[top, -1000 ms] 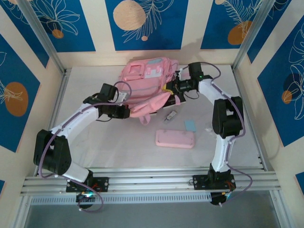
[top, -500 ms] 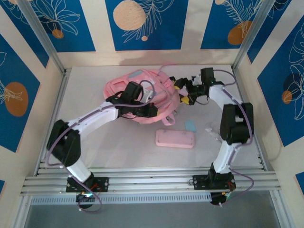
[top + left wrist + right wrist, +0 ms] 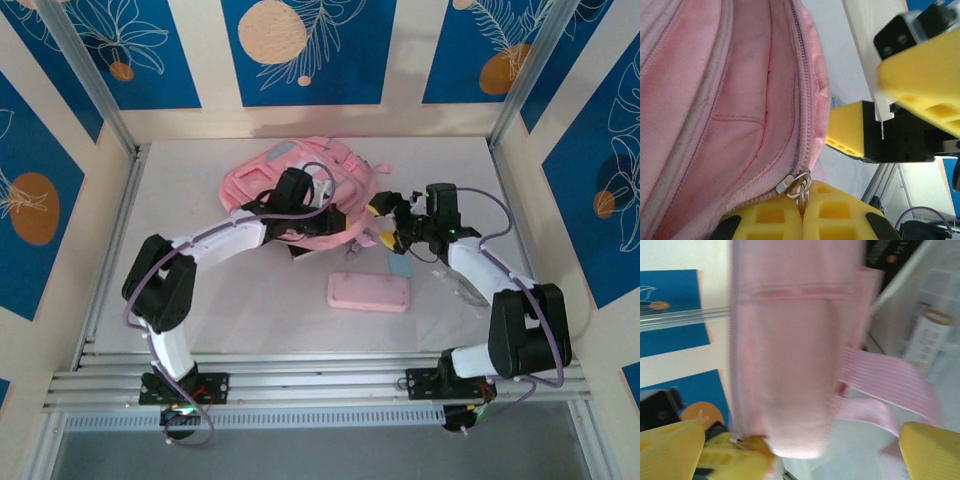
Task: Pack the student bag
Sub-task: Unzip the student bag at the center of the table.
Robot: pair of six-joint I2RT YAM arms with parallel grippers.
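Pink fabric sits right in front of my left wrist camera. It is the student bag [image 3: 730,100], and its zip track runs down the curved edge to a small metal zip pull [image 3: 795,183]. My left gripper [image 3: 801,212] is pinched tight on that pull. Its two yellow pads are pressed together, with the ring of the pull caught between them at the bag's lower edge.

My right gripper [image 3: 382,224] stands spread wide and holds nothing. From its own wrist camera, the yellow fingers [image 3: 932,452] sit far apart at the bottom corners. The blurred end of the bag hangs between them, and two ribbed pink straps [image 3: 885,385] trail off toward the right-hand finger. Because of the blur, I cannot tell whether either finger touches the fabric. From my left wrist, one of those right fingers shows just beside the bag's zipped edge.

From above, the bag lies flat on the far half of the table [image 3: 250,320], a little left of the middle. My left arm reaches across it, and both my grippers meet at its near right corner. A flat pink pencil case [image 3: 369,292] lies nearer the front, between my two arms and clear of the bag. A small pale blue card [image 3: 402,268] lies just beyond its right end, close under my right gripper.
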